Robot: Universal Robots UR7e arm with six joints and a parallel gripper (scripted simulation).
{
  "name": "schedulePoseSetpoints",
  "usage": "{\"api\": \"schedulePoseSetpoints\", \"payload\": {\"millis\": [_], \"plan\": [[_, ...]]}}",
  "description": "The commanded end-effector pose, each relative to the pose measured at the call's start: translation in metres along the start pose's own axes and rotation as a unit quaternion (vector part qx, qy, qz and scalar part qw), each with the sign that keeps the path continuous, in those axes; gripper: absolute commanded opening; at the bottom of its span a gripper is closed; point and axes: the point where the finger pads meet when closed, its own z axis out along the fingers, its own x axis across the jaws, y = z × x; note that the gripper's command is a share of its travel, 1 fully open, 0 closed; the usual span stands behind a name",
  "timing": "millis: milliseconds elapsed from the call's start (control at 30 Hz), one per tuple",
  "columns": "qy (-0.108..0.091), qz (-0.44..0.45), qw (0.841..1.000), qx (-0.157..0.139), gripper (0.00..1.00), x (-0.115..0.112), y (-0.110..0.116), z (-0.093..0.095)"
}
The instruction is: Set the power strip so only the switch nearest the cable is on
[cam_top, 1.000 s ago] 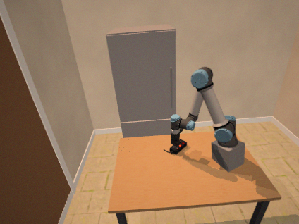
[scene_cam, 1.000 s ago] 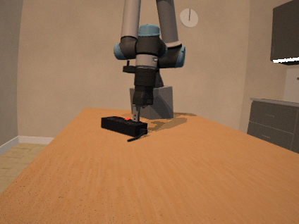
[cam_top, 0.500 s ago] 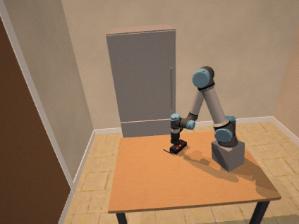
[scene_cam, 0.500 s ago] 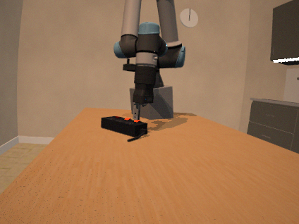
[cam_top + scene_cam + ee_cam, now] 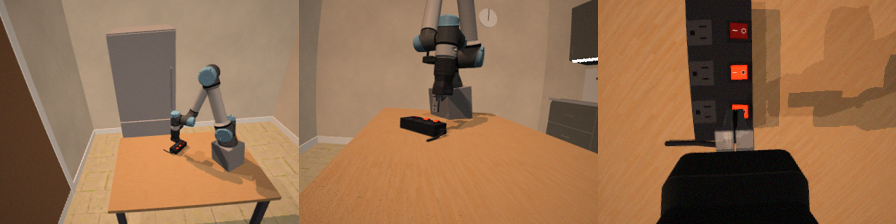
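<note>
A black power strip (image 5: 719, 62) lies flat on the wooden table, right way up; it also shows in the top and exterior views (image 5: 178, 146) (image 5: 423, 125). In the wrist view it has three sockets and three switches. The switch nearest the cable (image 5: 739, 111) glows bright orange, the middle switch (image 5: 738, 72) glows bright orange, and the far switch (image 5: 738, 30) is dark red. A short black cable (image 5: 687, 141) leaves the near end. My gripper (image 5: 735, 119) (image 5: 436, 106) is shut and empty, hovering a little above the cable end of the strip.
The arm's grey base block (image 5: 228, 153) stands on the table to the right of the strip. A grey fridge (image 5: 144, 81) stands behind the table. Dark cupboards (image 5: 572, 123) are at the far right of the exterior view.
</note>
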Motion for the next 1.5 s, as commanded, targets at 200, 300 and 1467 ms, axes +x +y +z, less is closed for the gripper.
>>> {"api": "schedulePoseSetpoints", "payload": {"millis": [200,300,1467], "plan": [[0.0,0.0,1.0,0.0,0.0,0.0,0.0,-0.003],[0.0,0.0,1.0,0.0,0.0,0.0,0.0,-0.003],[0.0,0.0,1.0,0.0,0.0,0.012,-0.046,-0.017]]}}
